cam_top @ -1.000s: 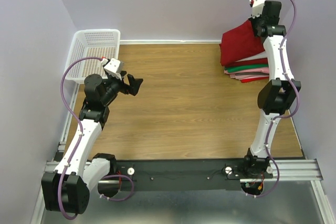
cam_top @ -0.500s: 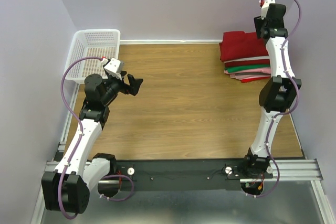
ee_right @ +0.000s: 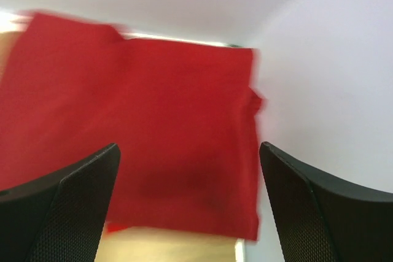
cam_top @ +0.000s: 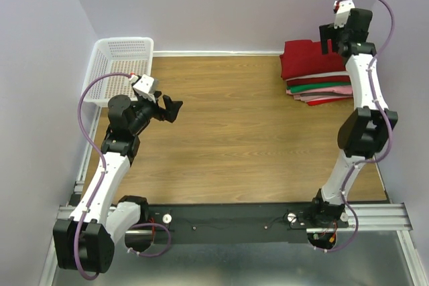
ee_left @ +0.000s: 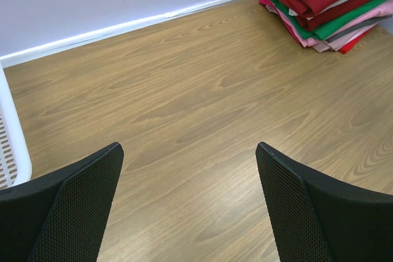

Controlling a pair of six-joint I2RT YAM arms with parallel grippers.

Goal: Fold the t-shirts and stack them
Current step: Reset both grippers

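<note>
Wood tabletop (cam_top: 234,132), far-right corner: dark red t-shirt (cam_top: 308,59) tops the folded stack (cam_top: 320,89). Right gripper (cam_top: 333,37) spread wide above it, holding nothing. Left gripper (cam_top: 171,108) spread, idle. Stacking looks finished; next likely retract right arm.

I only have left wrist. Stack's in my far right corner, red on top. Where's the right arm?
Observer: The right gripper hangs above the back edge of the stack of t-shirts, fingers apart, nothing between them.
Operator: Is the top shirt lying flat?
Observer: From the right wrist view, the dark red t-shirt spreads flat below the fingers, though the picture is blurred.
Operator: What's that white edge on my left?
Observer: A white mesh basket in the back left corner of the table, right behind the left gripper, which is open and holds nothing.
</note>
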